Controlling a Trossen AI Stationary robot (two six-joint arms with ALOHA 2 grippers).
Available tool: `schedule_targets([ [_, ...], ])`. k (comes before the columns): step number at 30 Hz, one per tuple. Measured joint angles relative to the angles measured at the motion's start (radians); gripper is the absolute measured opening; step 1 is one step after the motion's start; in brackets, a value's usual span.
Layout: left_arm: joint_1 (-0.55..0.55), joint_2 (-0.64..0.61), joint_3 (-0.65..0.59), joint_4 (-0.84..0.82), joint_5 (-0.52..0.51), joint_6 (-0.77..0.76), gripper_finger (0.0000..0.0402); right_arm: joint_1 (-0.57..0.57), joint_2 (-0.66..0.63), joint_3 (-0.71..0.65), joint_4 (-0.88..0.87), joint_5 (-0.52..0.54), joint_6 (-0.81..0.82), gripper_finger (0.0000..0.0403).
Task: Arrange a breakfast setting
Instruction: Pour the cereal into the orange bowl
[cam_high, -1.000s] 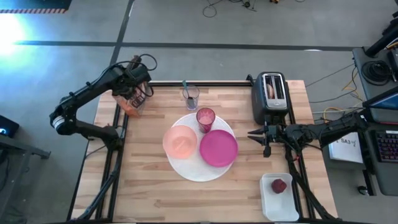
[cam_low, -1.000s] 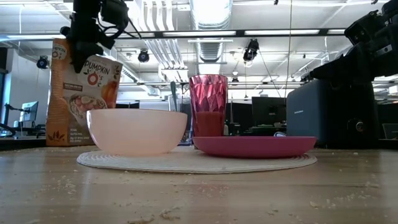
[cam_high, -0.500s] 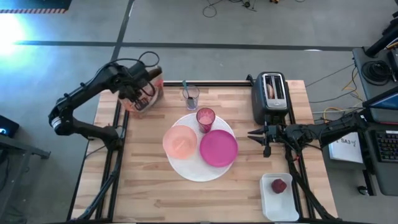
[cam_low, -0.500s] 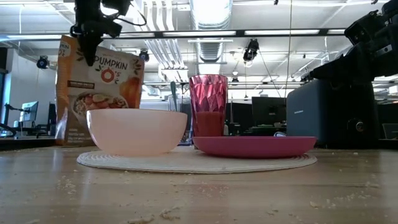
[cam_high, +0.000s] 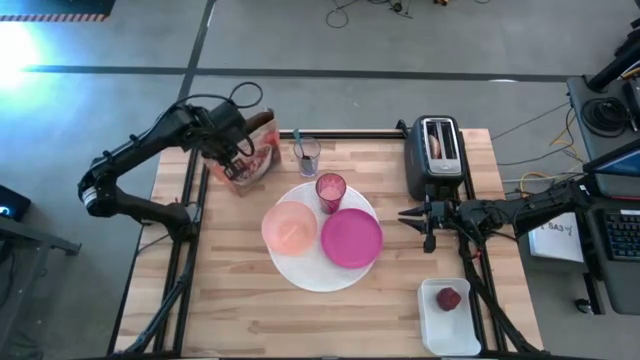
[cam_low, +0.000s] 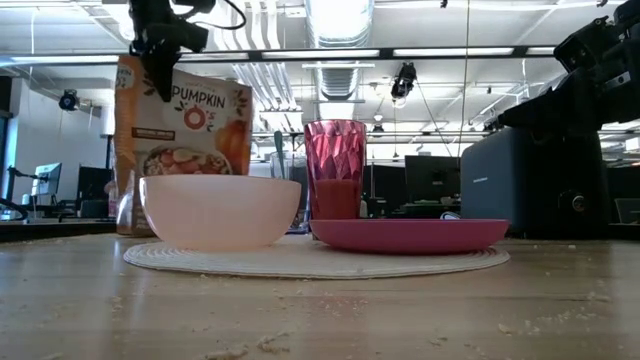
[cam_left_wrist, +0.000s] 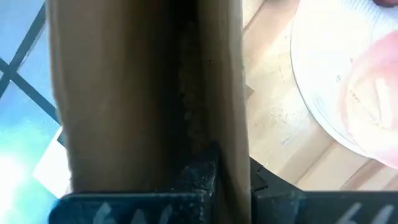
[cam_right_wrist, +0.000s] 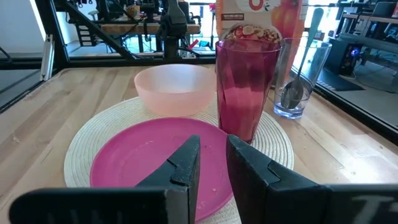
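The round white placemat (cam_high: 300, 272) lies mid-table and bears the peach bowl (cam_high: 289, 228), the magenta plate (cam_high: 351, 238) and the pink cup (cam_high: 331, 190). A teal-handled spoon (cam_high: 298, 140) stands in a clear glass (cam_high: 306, 156). The bagel (cam_high: 434, 145) sits in the black toaster (cam_high: 437, 160). The red fruit (cam_high: 448, 298) lies in a white tray (cam_high: 432, 322). My left gripper (cam_high: 237, 152) is shut on the colourful bag (cam_low: 185, 150) at the far left, beside the glass. My right gripper (cam_right_wrist: 213, 158) waits by the toaster, its fingers a narrow gap apart, empty. My left gripper pinches the bag's top edge (cam_left_wrist: 214, 134) between its two fingers, coming from above and pointing down. The bag hangs upright below the fingers (cam_low: 160, 60). Its lower end is behind the bowl near table level; whether it rests on the table I cannot tell.
The toaster stands at the far right of the table. The white tray sits at the near right corner. Bare wood shows along the near edge and at the near left. Crumbs lie scattered on the wood (cam_low: 250, 345).
My left gripper has carried the bag from the table's far left corner toward the right, up to the clear glass. The bag has turned and still hangs upright. My right arm has kept still.
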Motion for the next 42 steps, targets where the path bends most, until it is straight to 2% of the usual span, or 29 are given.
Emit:
schedule_targets([
  [14, -0.020, 0.000, 0.011, 0.018, 0.002, 0.049, 0.0000, 0.000, 0.000, 0.000, 0.000, 0.000, 0.000, 0.0068],
  [26, -0.022, -0.002, 0.274, -0.063, 0.001, 0.011, 0.0000, 0.000, 0.000, 0.000, 0.000, 0.000, 0.000, 0.0068],
  [29, -0.035, -0.004, 0.322, -0.124, 0.038, -0.032, 0.0000, 0.000, 0.000, 0.000, 0.000, 0.000, 0.000, 0.0068],
  [32, -0.070, -0.020, 0.340, -0.167, 0.099, -0.077, 0.0000, 0.000, 0.000, 0.000, 0.000, 0.000, 0.000, 0.0068],
  [36, -0.148, -0.067, 0.335, -0.167, 0.106, -0.177, 0.0000, 0.000, 0.000, 0.000, 0.000, 0.000, 0.000, 0.0068],
  [39, -0.213, -0.109, 0.329, -0.167, 0.100, -0.253, 0.0000, 0.000, 0.000, 0.000, 0.000, 0.000, 0.000, 0.0068],
  [42, -0.275, -0.152, 0.328, -0.166, 0.040, -0.309, 0.0000, 0.000, 0.000, 0.000, 0.000, 0.000, 0.000, 0.0068],
])
